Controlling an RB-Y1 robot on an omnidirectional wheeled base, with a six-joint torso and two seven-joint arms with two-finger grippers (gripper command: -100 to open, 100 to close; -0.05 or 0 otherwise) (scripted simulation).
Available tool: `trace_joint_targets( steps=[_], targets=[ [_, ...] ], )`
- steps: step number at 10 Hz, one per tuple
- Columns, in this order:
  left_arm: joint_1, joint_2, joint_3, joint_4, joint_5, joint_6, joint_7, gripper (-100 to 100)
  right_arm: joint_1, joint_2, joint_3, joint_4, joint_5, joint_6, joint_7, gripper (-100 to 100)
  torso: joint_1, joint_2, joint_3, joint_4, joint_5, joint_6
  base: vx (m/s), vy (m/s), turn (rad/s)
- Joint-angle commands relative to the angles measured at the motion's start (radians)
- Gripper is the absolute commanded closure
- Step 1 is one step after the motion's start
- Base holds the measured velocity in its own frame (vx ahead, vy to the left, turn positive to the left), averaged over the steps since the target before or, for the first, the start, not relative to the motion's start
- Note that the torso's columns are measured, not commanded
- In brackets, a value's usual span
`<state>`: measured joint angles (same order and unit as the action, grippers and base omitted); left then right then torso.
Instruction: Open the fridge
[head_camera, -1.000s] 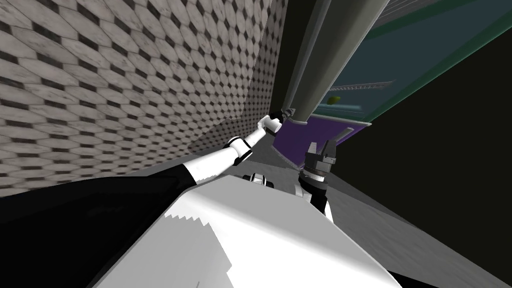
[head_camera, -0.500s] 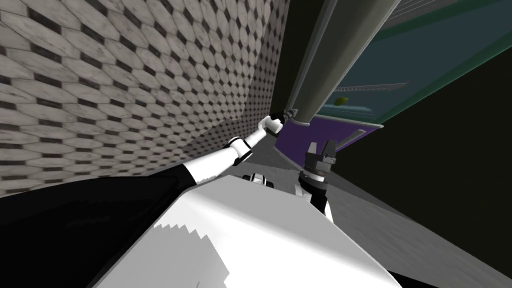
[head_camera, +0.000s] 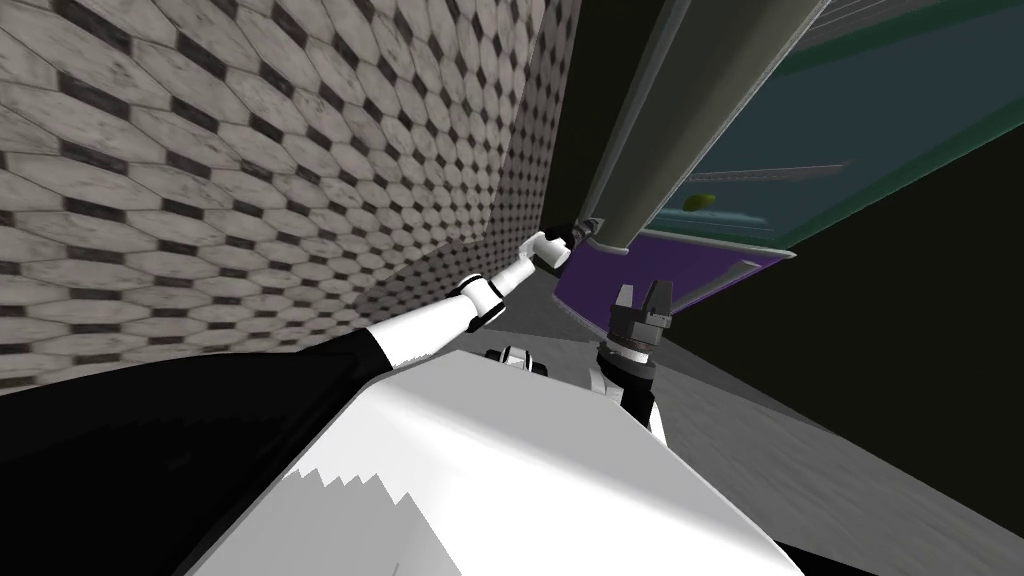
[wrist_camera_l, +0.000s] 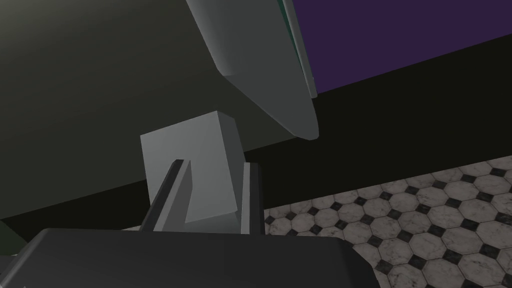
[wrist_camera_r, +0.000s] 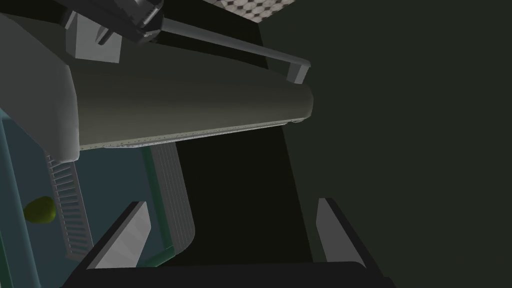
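Head view: dark grey fridge door (head_camera: 690, 100) ajar, teal interior (head_camera: 800, 120) showing, left gripper (head_camera: 574, 232) at its lower corner; left wrist view: fingers (wrist_camera_l: 177, 200) clamped on light grey handle post (wrist_camera_l: 187, 150), best pulled steadily along the hinge arc; right wrist view: right gripper (wrist_camera_r: 231, 202) wide open, empty.

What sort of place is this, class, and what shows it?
Most likely a kitchen: an open fridge door, its handle gripped by the left gripper, a yellow-green fruit inside, and black-and-white tiling.
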<state>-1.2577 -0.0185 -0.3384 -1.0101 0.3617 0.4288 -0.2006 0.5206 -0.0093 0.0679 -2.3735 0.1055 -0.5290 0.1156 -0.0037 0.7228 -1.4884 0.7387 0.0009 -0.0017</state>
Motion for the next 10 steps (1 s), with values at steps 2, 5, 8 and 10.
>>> trace_joint_targets(
  steps=[2,5,8,10],
  targets=[
    [-0.045,0.008,0.004,-0.015,0.027,0.039,0.007,-100,0.000,0.000,0.000,0.000,0.000,0.000,0.000,0,-0.006,0.007,0.006,-0.001,-0.002,0.001,0.018,0.056,0.063],
    [-0.111,0.023,0.015,-0.038,0.061,0.107,0.022,-100,0.000,0.001,0.001,0.000,0.000,0.000,0.000,0,0.000,0.015,0.012,0.000,-0.002,0.002,0.021,-0.058,0.061],
    [-0.096,0.020,0.011,-0.031,0.058,0.098,0.019,0,0.000,0.001,0.000,0.000,0.000,0.000,0.000,0,0.004,0.015,0.012,0.000,-0.001,0.002,0.002,-0.005,0.006],
    [-0.096,0.020,0.011,-0.031,0.058,0.098,0.019,0,0.000,0.001,0.000,0.000,0.000,0.000,0.000,0,0.004,0.015,0.012,-0.001,-0.001,0.002,0.000,0.000,0.000]
  ],
)
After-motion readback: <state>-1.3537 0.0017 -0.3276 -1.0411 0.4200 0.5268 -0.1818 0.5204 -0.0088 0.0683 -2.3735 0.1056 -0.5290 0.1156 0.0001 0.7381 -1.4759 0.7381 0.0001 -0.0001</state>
